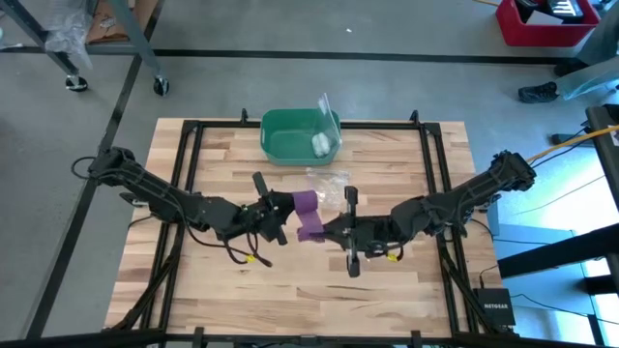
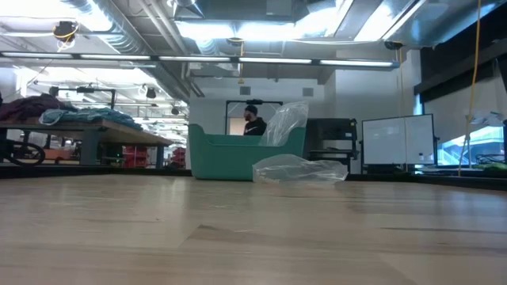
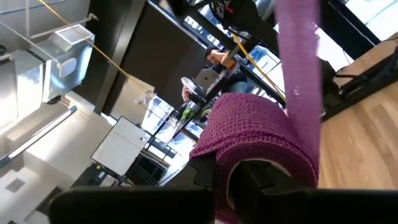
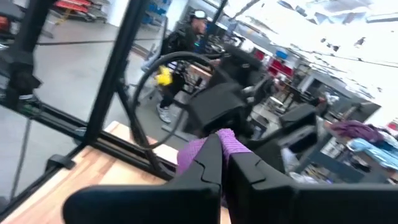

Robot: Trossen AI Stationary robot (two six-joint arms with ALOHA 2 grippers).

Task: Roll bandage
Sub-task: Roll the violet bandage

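Observation:
The purple bandage (image 1: pixel 308 205) hangs above the middle of the table between my two grippers. In the left wrist view it is a partly wound knit roll (image 3: pixel 252 130), and a flat strip (image 3: pixel 300 68) runs away from it. My left gripper (image 1: pixel 282 216) comes from the table's left and is shut with the roll around its fingers. My right gripper (image 1: pixel 328 232) comes from the table's right and is shut on the strip's other end (image 4: pixel 219 142). Neither gripper shows in the low view. My left gripper has the roll's wound layers (image 3: pixel 273 155) lying over and around its shut fingers (image 3: pixel 267 183), several layers deep. The fingers point level, from the table's left. The roll is lifted clear of the table, and the strip leaves it drawn straight. My right gripper pinches the strip's end (image 4: pixel 221 138) between its two fingers (image 4: pixel 205 171); only a small purple piece shows past them. The fingers point level, from the table's right toward my left gripper. The strip is clear of the table.
A green bin (image 1: pixel 280 135) holding a small white roll (image 1: pixel 320 145) stands at the table's far middle. A clear plastic bag (image 1: pixel 327 181) lies just in front of it. A black frame (image 1: pixel 193 155) borders the tabletop. A person (image 2: pixel 252 120) stands far behind.

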